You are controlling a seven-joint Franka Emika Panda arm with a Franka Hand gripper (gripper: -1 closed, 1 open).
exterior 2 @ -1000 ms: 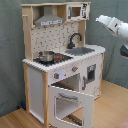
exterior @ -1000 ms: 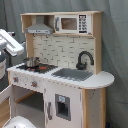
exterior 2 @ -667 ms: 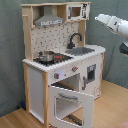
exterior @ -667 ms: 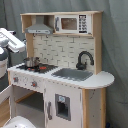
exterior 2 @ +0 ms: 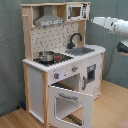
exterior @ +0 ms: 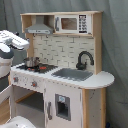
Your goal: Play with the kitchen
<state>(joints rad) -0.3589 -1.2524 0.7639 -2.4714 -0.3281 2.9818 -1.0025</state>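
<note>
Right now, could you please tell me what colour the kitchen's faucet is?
The faucet is black, clearest in the first exterior view against the pale tiled backsplash.

Tall toy kitchen of pale wood and white panels [exterior: 75,95]: white tiled backsplash with dark grout lines [exterior: 60,50], curved black faucet [exterior: 84,59], grey sink basin [exterior: 72,74]. Grey range hood [exterior 2: 49,21]. White robot arm [exterior 2: 111,25] before a grey-green curtain backdrop [exterior: 116,45].

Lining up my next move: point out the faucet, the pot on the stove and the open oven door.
faucet [exterior: 84,59], first exterior view, on the curved black spout.
pot [exterior 2: 47,56], second exterior view, on its metal side.
oven door [exterior 2: 71,104], second exterior view, on the window of the hanging door.
</note>
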